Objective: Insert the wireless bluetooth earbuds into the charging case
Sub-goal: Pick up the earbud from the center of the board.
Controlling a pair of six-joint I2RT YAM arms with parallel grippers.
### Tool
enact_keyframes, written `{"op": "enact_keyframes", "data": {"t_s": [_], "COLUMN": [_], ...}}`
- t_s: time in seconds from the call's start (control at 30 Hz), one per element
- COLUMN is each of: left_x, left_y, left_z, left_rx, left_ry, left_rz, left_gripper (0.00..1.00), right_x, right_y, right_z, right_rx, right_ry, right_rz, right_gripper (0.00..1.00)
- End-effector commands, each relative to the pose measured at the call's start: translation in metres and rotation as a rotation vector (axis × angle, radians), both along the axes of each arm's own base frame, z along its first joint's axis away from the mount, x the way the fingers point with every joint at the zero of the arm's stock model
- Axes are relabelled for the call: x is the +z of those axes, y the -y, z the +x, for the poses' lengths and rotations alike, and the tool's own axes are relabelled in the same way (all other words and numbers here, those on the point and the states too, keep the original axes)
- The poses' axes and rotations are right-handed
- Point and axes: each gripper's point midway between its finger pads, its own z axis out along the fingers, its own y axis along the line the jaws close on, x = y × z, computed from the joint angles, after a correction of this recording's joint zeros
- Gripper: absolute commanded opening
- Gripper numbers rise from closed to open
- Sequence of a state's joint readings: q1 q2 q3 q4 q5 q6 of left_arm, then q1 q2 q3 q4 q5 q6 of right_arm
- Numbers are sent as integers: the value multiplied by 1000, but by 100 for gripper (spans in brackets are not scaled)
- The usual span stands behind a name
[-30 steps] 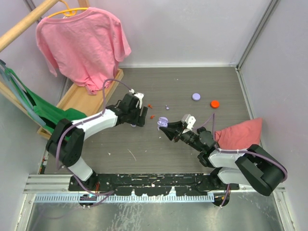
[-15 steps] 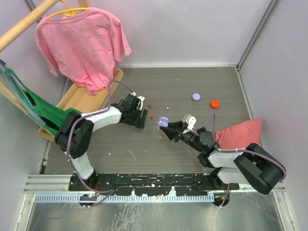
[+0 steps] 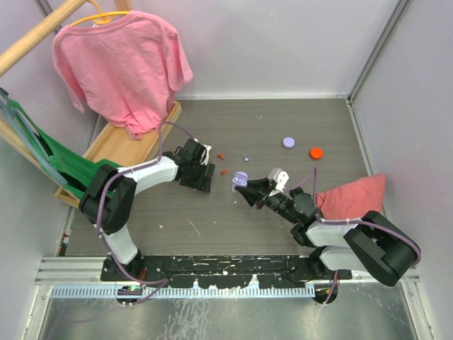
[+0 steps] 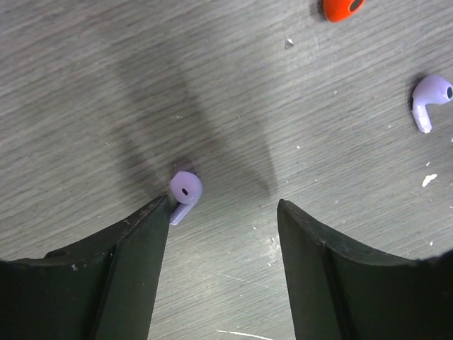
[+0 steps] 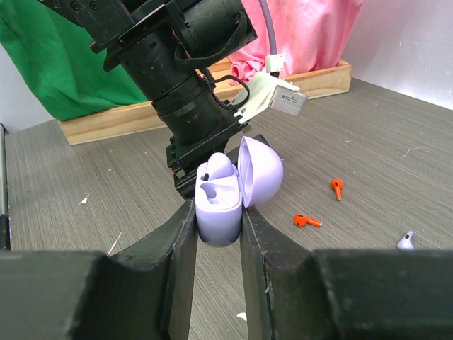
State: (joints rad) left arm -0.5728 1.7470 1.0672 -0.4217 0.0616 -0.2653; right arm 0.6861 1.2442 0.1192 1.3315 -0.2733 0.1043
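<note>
Lilac earbud (image 4: 185,191) touches one fingertip of the wide left hand (image 4: 223,205); centre it before closing; right hand (image 5: 218,212) grips the open charging case (image 5: 228,185).

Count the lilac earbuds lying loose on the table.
2. One earbud lies at a fingertip of the left gripper; the other earbud lies apart, near the left wrist view's right edge. Others may be hidden.

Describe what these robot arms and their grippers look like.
The left arm and right arm are chunky black joints linked by white shells, each trailed by a lilac cable. The left gripper and right gripper each have two flat, tapering black fingers, with a small white block near the wrist.
</note>
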Motion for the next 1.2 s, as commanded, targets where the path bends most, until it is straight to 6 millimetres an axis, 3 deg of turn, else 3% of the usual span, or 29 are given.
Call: {"op": "enact_keyframes", "data": {"t_s": [0.0, 0.27, 0.67, 1.17], "left_x": [18, 28, 24, 7], "left_y": [7, -10, -5, -9], "left_z": [-10, 2, 24, 24], "left_rx": [13, 72, 47, 37], "left_ry": [-34, 19, 30, -32], "left_rz": [-77, 15, 71, 133], "left_gripper": [62, 60, 42, 35], "right_x": [23, 23, 22, 22], "right_y": [2, 2, 1, 0], "right_z": [1, 2, 2, 2], "right_rx": [-18, -19, -14, -10], "right_ry": [73, 72, 65, 65], "right_rz": [52, 51, 47, 45], "right_gripper": [1, 1, 1, 1]}}
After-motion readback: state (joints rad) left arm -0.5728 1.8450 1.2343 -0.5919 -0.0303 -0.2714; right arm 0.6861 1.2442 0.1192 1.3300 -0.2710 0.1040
